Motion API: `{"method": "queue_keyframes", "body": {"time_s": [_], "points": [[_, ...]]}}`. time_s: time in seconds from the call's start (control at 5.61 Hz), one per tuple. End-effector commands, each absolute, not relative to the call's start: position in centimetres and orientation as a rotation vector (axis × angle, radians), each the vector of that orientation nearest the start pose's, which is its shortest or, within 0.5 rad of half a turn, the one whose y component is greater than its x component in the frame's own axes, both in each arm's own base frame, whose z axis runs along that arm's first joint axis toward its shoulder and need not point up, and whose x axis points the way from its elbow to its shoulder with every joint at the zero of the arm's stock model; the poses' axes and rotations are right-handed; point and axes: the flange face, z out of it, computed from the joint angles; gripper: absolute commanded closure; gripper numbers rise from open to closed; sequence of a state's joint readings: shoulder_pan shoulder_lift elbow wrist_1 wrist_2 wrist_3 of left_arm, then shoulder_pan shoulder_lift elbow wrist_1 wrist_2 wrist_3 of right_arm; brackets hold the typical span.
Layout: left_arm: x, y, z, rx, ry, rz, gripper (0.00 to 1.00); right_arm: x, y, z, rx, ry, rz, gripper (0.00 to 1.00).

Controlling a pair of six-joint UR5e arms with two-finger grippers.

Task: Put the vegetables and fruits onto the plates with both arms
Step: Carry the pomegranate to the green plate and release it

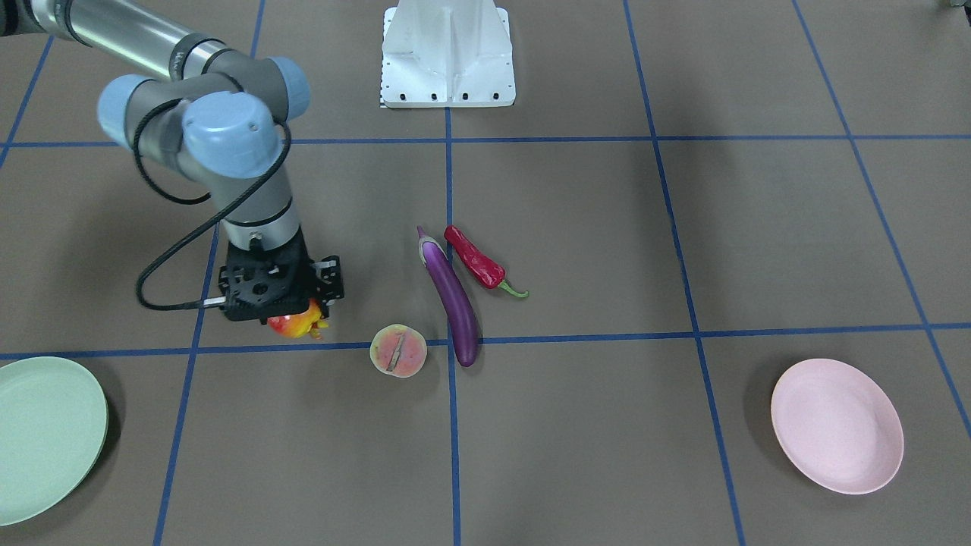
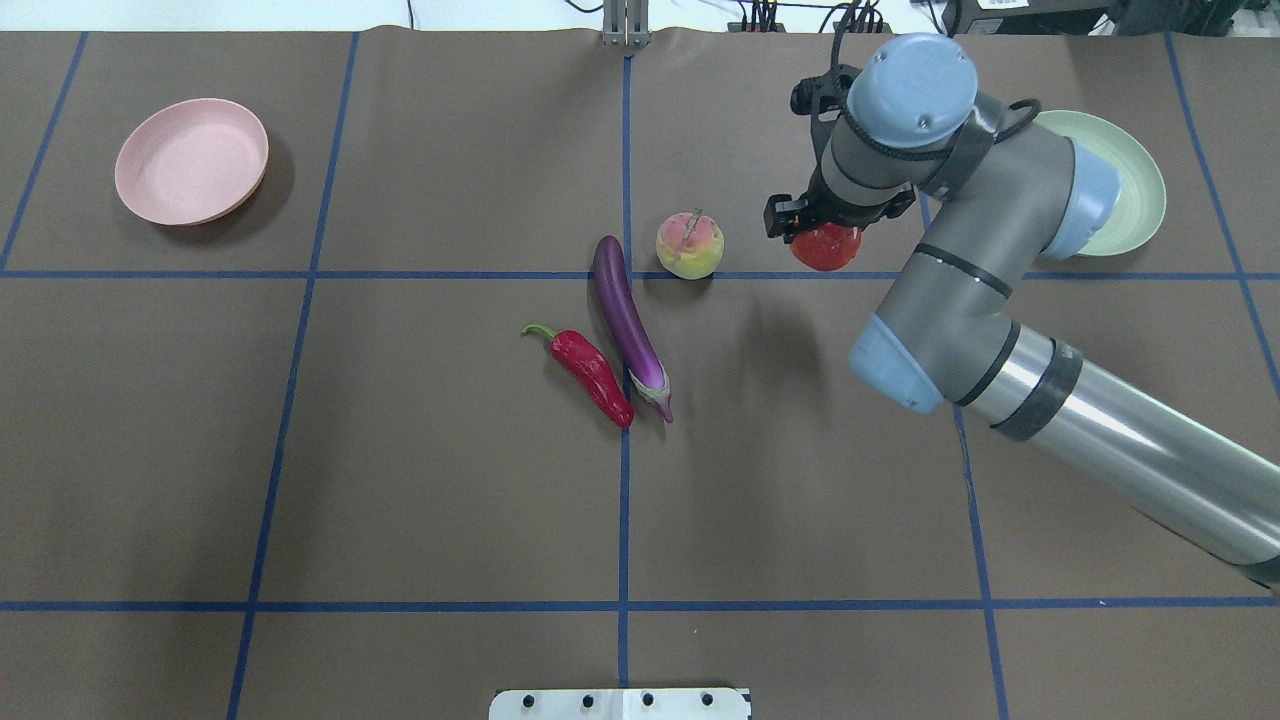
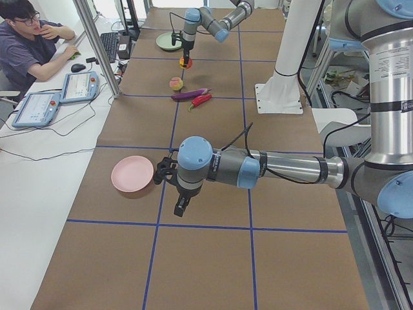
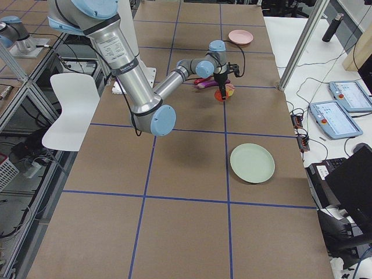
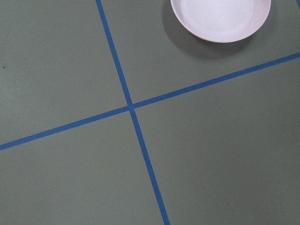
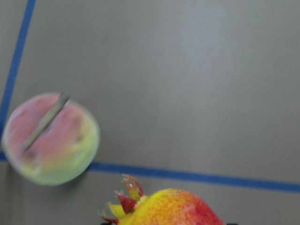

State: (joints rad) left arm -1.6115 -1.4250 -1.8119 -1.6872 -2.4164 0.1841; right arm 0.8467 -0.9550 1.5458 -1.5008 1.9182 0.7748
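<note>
Gripping the pomegranate (image 1: 290, 326) with the right gripper (image 2: 822, 232), fingers drawn in against its sides and the small crown poking out sideways; raised off the brown table (image 1: 607, 455). Taking left and right from the robot's side: just to the left of the held fruit, apart from it, the peach (image 1: 398, 349), brown crease up, lying on a blue tape line. Left of the peach and near it, the rounded end of the eggplant (image 1: 453, 299), stretching back toward the robot along another tape line, pale calyx at the near end. Just beside the eggplant on its left, the red chili pepper (image 1: 476, 261), green stem pointing away to the left. Far right, beyond the working arm, the mint green plate (image 1: 42, 436); far left, well apart from the produce, the pink plate (image 1: 837, 426). Hanging over the table near that pink plate, the left gripper (image 3: 180, 208), seen only from the side, so impossible to tell how wide open, but holding nothing.
</note>
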Motion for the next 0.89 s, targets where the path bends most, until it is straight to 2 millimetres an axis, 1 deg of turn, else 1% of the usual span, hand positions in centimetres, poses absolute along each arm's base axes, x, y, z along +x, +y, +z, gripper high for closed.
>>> {"method": "queue_keyframes", "body": {"time_s": [0.0, 0.18, 0.36, 0.54, 0.71], "points": [[-7.6, -43.7, 58.9, 0.292, 0.818, 0.225, 0.00, -29.4, -67.9, 37.9, 0.204, -0.761, -0.142, 1.00], [-7.7, -43.7, 58.9, 0.293, 0.817, 0.223, 0.00, -26.6, -70.3, 43.7, 0.207, -0.811, -0.173, 1.00], [-7.6, -43.7, 59.0, 0.291, 0.816, 0.224, 0.00, -23.3, -71.8, 49.0, 0.216, -0.786, -0.191, 1.00], [-7.7, -43.7, 59.0, 0.292, 0.817, 0.224, 0.00, -19.9, -72.9, 52.6, 0.204, -0.764, -0.221, 1.00], [-7.6, -43.7, 59.2, 0.289, 0.818, 0.224, 0.00, -18.3, -72.4, 55.4, 0.169, -0.772, -0.216, 1.00]]}}
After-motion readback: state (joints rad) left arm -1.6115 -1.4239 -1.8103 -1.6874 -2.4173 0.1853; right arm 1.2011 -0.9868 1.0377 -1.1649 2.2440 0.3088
